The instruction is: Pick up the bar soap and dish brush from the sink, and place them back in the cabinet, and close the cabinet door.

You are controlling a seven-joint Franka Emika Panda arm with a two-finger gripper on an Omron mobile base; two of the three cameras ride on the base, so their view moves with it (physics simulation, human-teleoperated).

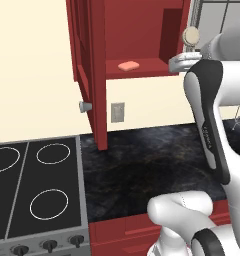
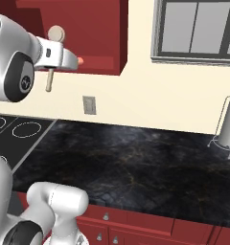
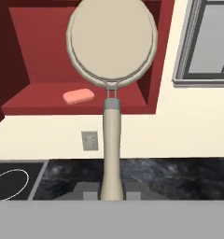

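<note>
Up at about shelf height, still out in front of the cabinet (image 1: 142, 30) | gripper (image 3: 111, 193) fingers clenching dish brush (image 3: 112, 56) handle | easing it toward a spot beside bar soap (image 1: 128, 65), avoiding bumping it

I see brush (image 3: 112, 44): matt beige disc, smooth wood-like handle | soap (image 3: 79, 96): matt salmon block, smooth | cabinet (image 1: 142, 35): dark red painted finish, flat sheen | door (image 1: 89, 70): same red paint, grey metal-look knob | counter (image 2: 136, 162): glossy black marbled stone | stove (image 1: 32, 185): smooth black glass-like top
</note>
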